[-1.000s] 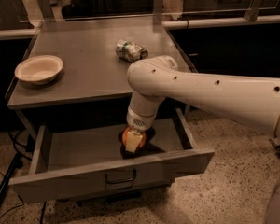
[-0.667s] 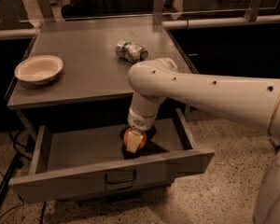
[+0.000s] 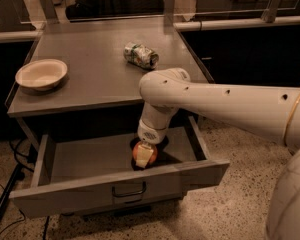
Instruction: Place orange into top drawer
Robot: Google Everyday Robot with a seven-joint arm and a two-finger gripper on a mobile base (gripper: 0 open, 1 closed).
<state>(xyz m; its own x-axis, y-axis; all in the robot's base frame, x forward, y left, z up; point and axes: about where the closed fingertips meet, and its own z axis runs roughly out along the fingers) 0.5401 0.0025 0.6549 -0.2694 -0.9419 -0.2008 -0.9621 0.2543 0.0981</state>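
Here, in the single camera view, the orange is seen clasped by the pincer, whose fingers are closed around the fruit, low inside the open top drawer, right of its middle and just behind the front panel. Whether the fruit is already rested on the drawer floor cannot be told. If it is released from any height, it may be bounced or rolled, since a round smooth fruit is easily set moving on a bare surface. The front panel could be struck when the arm is lifted out, and the drawer nudged. The can and bowl on the counter are well apart and not endangered.
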